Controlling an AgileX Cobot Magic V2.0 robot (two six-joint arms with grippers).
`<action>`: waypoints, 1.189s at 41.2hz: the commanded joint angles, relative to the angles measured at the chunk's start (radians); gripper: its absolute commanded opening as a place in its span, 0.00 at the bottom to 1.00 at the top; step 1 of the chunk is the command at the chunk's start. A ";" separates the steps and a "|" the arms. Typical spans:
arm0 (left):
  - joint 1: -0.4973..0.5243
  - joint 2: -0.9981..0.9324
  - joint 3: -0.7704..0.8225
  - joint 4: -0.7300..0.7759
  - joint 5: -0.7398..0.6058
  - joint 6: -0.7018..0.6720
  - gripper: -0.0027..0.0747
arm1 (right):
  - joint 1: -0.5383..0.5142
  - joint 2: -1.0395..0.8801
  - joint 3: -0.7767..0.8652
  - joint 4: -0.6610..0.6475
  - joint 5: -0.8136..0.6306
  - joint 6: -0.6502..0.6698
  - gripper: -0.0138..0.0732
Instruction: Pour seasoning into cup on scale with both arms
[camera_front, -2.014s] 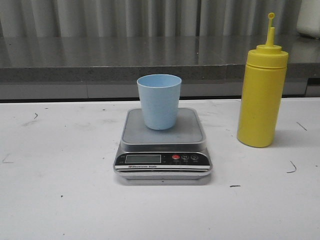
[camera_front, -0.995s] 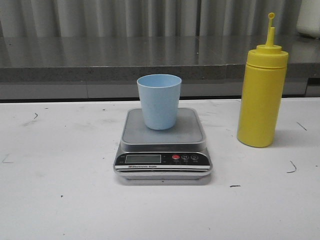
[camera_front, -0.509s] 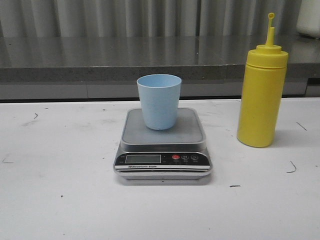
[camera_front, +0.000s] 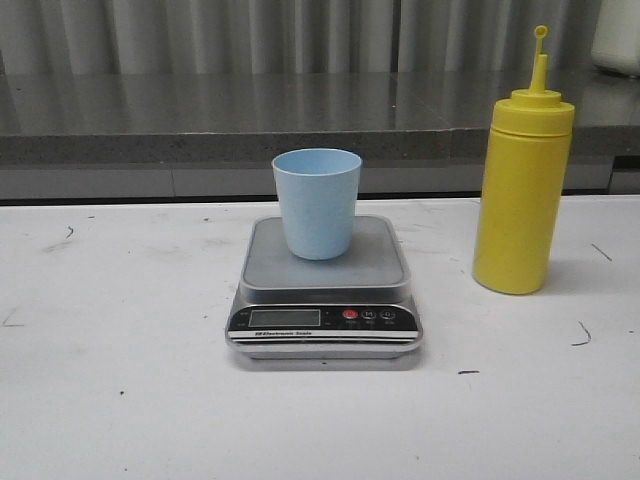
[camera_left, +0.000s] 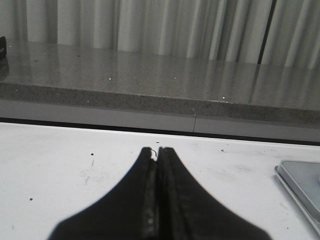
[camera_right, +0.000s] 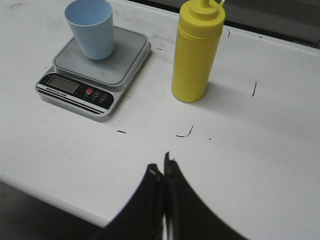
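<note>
The pale blue cup (camera_front: 317, 203) stands upright on the grey platform of the silver scale (camera_front: 325, 310) in the middle of the table; both also show in the right wrist view, the cup (camera_right: 91, 28) on the scale (camera_right: 75, 87). The yellow seasoning bottle (camera_front: 523, 190) stands upright to the right of the scale, apart from it, and shows in the right wrist view (camera_right: 196, 52). My left gripper (camera_left: 157, 150) is shut and empty, low over the table left of the scale, whose corner (camera_left: 302, 182) shows. My right gripper (camera_right: 160, 166) is shut and empty, above the table's front edge. Neither arm shows in the front view.
A grey stone ledge (camera_front: 200, 125) runs along the back of the white table, with a curtain behind it. A white object (camera_front: 618, 35) sits on the ledge at the far right. Small dark marks (camera_right: 184, 134) dot the tabletop. The table's front edge (camera_right: 60, 202) is near my right gripper.
The cup, scale and bottle stand as before; the front picture has shifted very slightly. No arm has entered the front view.
</note>
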 joint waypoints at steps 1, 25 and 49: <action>-0.011 -0.018 0.025 -0.011 -0.092 -0.003 0.01 | 0.000 0.009 -0.022 -0.011 -0.067 -0.009 0.08; 0.024 -0.018 0.025 -0.011 -0.092 -0.003 0.01 | 0.000 0.009 -0.022 -0.011 -0.066 -0.009 0.08; 0.024 -0.018 0.025 -0.011 -0.092 -0.003 0.01 | 0.000 0.004 -0.019 -0.011 -0.066 -0.009 0.08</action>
